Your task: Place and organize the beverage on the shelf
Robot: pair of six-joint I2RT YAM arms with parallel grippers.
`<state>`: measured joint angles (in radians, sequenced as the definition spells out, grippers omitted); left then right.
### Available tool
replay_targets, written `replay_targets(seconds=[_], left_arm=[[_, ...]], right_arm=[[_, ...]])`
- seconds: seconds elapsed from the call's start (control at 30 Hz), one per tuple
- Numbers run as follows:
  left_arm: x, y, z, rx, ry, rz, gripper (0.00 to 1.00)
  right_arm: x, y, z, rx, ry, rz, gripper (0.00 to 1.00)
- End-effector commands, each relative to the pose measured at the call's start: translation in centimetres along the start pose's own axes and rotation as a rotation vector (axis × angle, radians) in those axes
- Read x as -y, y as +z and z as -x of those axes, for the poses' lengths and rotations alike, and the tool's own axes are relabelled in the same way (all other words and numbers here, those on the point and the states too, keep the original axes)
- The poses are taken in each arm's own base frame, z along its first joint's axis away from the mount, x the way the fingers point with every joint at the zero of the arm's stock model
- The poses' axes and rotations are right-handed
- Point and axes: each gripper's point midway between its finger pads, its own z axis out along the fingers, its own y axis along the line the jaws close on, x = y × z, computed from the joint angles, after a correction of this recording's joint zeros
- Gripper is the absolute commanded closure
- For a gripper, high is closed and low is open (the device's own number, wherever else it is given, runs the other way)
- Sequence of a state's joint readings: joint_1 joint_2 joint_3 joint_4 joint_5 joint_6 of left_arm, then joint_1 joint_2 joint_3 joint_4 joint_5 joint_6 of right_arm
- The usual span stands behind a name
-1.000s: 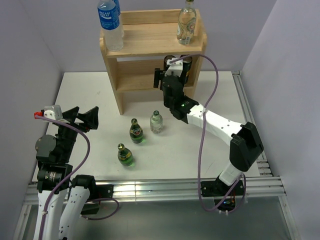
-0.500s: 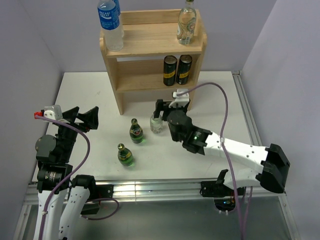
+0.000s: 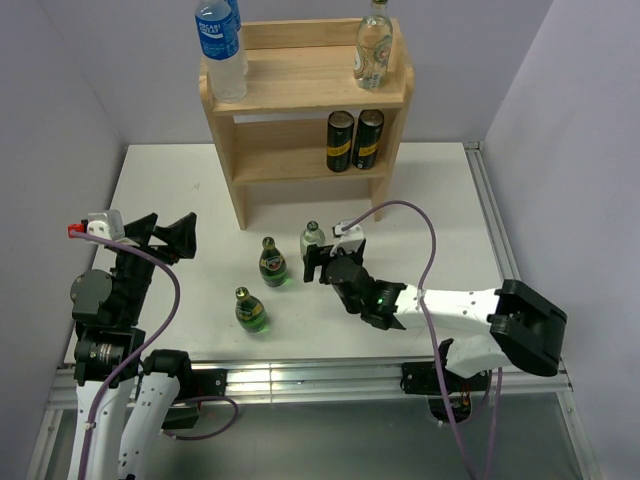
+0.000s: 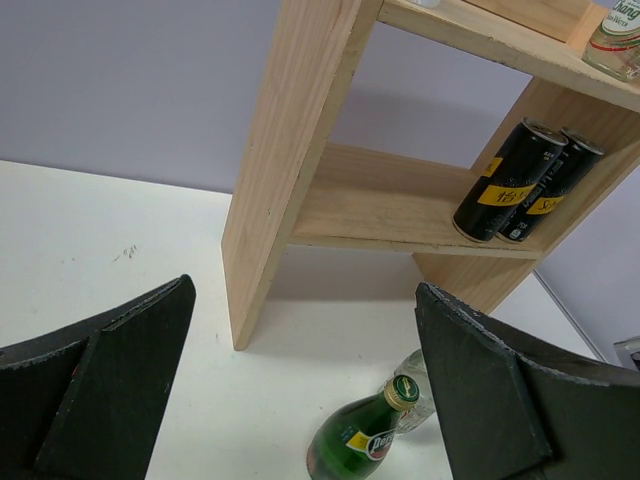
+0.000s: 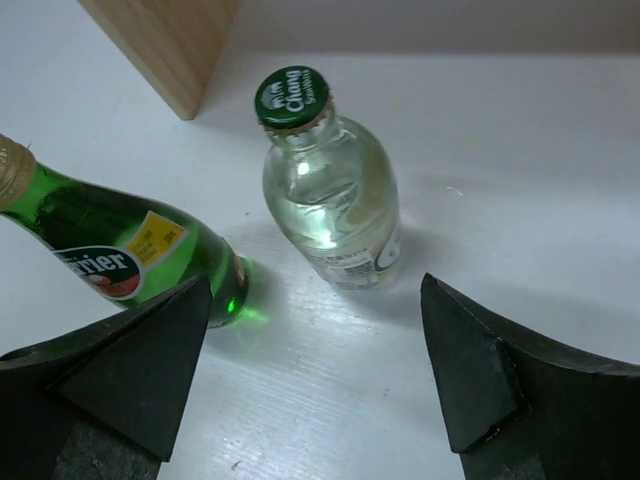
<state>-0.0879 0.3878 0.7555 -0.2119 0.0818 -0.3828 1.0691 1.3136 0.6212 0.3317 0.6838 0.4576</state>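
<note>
Hovering low, right gripper (image 5: 315, 325) seemingly frames clear bottle (image 5: 330, 205), jaws spread.

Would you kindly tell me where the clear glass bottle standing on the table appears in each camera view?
Top external: the clear bottle stands near the picture's centre, right of a green bottle.
Left wrist: bottom edge, right of centre, partly hidden behind that green bottle.
Right wrist: upper middle, upright, green cap.
Shared landmark: the green bottle beside it.
</note>
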Motion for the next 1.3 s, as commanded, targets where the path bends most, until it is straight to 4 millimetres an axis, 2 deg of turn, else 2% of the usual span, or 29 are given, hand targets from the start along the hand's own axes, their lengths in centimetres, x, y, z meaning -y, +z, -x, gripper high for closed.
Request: replay_targets(seconds=[0.0, 0.17, 0.3, 0.7, 0.77, 1.07, 1.27], left_arm=[[0.0, 0.0, 0.3, 0.012, 0.011, 0.000, 0.01], [0.0, 0.1, 0.3, 0.010, 0.012, 0.000, 0.01], [0.0, 0.1, 0.2, 0.009, 0.010, -0.001, 0.01], [0.0, 0.5, 0.0, -0.005, 0.011, -0.007, 0.01], [0.0, 0.5, -0.1, -0.007, 0.011, -0.006, 0.01], [0.0, 0.6, -0.2, -0.013, 0.010, -0.009, 0.01], [0.0, 0.8, -0.5, -0.022, 0.006, -0.012, 0.01]], right_arm=[[-2.8, 0.8, 1.4, 0.051, 0.089, 0.087, 0.08], [-3.2, 2.3, 0.4, 0.033, 0.090, 0.086, 0.08], [-2.7, 3.7, -0.6, 0.017, 0.100, 0.073, 0.08], [-0.8, 7.0, -0.4, 0.048, 0.092, 0.018, 0.09], [-1.0, 7.4, -0.2, 0.060, 0.091, 0.022, 0.09], [-0.9, 8.8, -1.4, 0.054, 0.088, 0.015, 0.09], [-0.2, 9.6, -2.1, 0.052, 0.085, -0.003, 0.10]])
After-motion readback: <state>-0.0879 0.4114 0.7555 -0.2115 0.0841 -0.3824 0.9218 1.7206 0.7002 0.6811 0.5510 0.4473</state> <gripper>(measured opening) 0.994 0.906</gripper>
